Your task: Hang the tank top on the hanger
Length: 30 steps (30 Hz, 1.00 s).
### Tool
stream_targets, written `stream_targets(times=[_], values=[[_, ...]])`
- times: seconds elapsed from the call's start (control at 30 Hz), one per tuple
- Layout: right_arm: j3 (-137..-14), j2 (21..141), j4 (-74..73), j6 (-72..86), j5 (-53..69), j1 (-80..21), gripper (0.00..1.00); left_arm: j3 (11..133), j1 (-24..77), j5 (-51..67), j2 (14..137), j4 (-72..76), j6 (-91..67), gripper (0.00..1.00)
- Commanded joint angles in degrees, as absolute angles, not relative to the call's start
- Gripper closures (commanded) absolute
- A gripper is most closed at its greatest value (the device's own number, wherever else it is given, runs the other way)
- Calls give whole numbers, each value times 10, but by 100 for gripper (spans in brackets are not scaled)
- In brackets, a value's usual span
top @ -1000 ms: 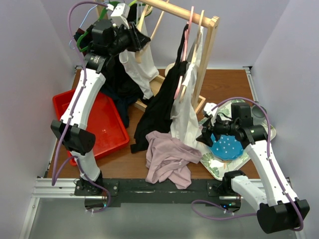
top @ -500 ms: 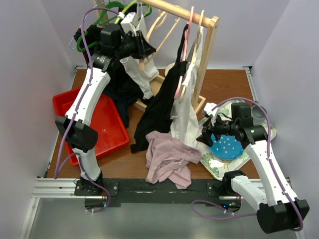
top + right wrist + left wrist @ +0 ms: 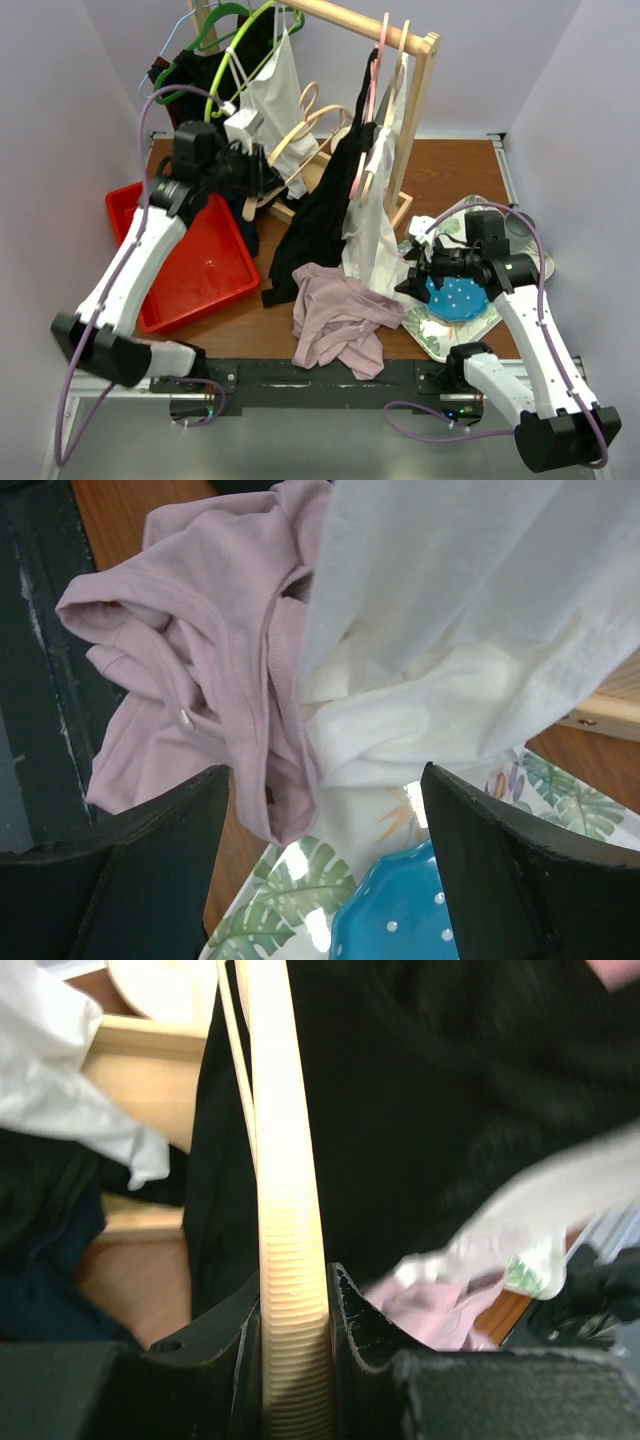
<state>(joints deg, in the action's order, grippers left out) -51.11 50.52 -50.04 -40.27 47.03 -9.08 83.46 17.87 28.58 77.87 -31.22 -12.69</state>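
Observation:
The dusty-mauve tank top [image 3: 338, 318] lies crumpled on the table's near edge, also in the right wrist view [image 3: 200, 670]. My left gripper [image 3: 262, 183] is shut on the pale wooden hanger [image 3: 300, 130], holding it off the rail in front of the rack; its ribbed arm [image 3: 290, 1260] sits clamped between the jaws. My right gripper [image 3: 412, 272] is open and empty, just right of the tank top, over the tray edge. In the right wrist view the jaws stand wide apart around the mauve fabric's edge and a white garment [image 3: 460, 630].
A wooden clothes rack [image 3: 420, 90] holds black and white garments [image 3: 330, 200], green hangers [image 3: 225, 40] and a thin pink hanger. A red bin [image 3: 215, 275] lies at the left. A leaf-print tray [image 3: 430, 335] with a blue dotted dish [image 3: 458, 300] sits at the right.
My left arm has come down and toward me from the rail, bringing the wooden hanger off the rack. My right gripper has barely moved.

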Motion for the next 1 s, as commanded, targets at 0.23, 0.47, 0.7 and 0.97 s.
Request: stream_targets(times=[0.23, 0.47, 0.7, 0.97], values=[[-537, 494, -634, -594, 549, -87, 18, 661, 167, 141, 470, -418, -83, 100], [-638, 525, -712, -634, 532, -86, 18, 715, 168, 161, 347, -385, -115, 100], [-788, 539, -787, -659, 525, -86, 18, 773, 180, 231, 331, -354, -122, 100], [-975, 561, -857, -673, 555, -86, 17, 769, 189, 345, 331, -278, -134, 100]])
